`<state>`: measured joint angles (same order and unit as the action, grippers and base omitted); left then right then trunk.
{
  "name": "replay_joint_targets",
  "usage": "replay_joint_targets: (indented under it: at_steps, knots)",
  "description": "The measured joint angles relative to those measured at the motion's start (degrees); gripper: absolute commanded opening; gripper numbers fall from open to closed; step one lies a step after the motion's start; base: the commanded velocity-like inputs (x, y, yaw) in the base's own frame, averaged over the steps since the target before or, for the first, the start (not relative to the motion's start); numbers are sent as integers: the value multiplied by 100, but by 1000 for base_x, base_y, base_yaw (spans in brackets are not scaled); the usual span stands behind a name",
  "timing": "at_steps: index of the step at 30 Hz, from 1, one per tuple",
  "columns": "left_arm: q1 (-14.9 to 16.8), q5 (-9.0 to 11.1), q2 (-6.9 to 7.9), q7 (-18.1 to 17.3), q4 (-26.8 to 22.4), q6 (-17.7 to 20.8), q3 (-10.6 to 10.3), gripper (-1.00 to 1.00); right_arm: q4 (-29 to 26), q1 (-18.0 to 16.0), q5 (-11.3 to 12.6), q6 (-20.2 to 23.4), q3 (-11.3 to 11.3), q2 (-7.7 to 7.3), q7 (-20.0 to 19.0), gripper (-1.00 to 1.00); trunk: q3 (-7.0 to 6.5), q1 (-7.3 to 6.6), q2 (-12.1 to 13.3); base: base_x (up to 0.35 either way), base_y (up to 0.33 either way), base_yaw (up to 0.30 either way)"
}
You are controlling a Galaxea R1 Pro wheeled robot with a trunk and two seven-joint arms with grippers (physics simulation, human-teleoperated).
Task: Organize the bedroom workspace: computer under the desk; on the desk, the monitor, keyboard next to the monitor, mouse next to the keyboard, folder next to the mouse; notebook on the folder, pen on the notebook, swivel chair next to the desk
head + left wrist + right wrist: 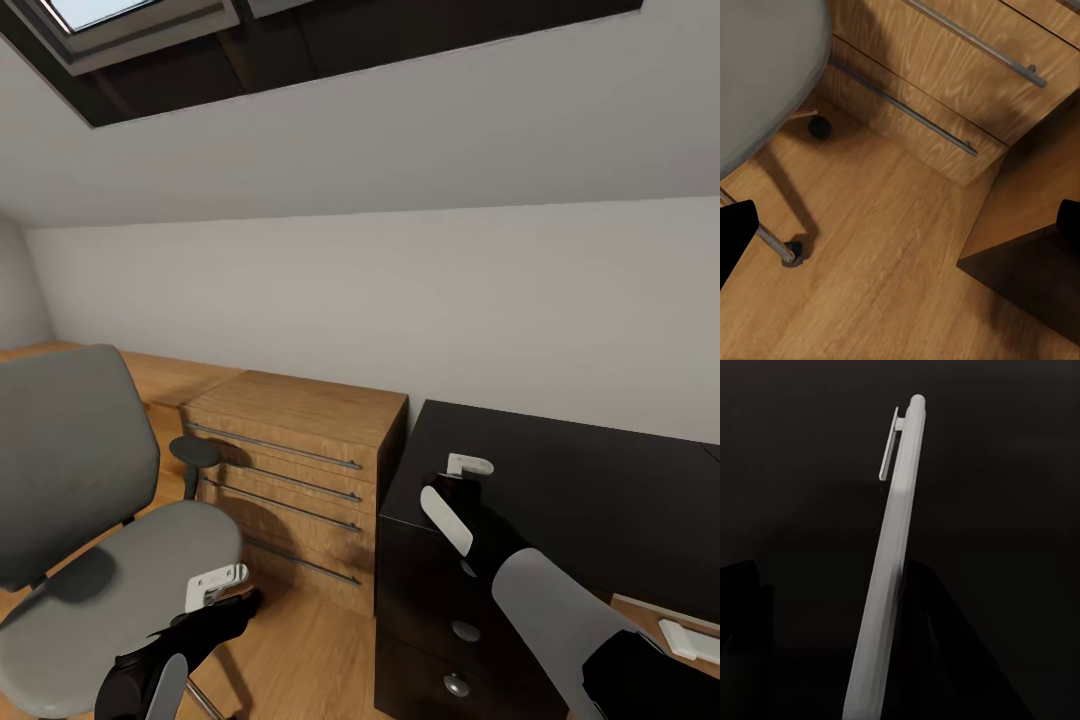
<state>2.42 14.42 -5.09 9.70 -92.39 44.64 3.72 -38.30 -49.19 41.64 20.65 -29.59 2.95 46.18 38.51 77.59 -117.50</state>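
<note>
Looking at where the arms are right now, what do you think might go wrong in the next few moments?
1. The right gripper appears to hold the pen over the black drawer unit, not a desk; releasing here would misplace it.
2. The pen looks pinched near one end, so it may slip or tilt.
3. The left gripper hangs low beside the swivel chair; swinging or driving could knock the chair toward the wooden drawers.

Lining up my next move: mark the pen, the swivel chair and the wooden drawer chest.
pen (896, 562), right wrist view, middle of its barrel
swivel chair (140, 570), head view, grey seat
wooden drawer chest (300, 405), head view, top surface
</note>
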Motion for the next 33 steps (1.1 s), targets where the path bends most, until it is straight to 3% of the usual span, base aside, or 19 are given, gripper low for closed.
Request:
replay_joint_targets:
  at_steps: [18,33]
  knots:
    - [0,0,1,-7,0,2,0,100,-59,0,183,44,11,-3,0,-100,0,0,0,0,0,0]
    - [0,0,2,-9,0,2,0,100,-99,0,189,146,17,-8,0,-100,0,0,0,0,0,0]
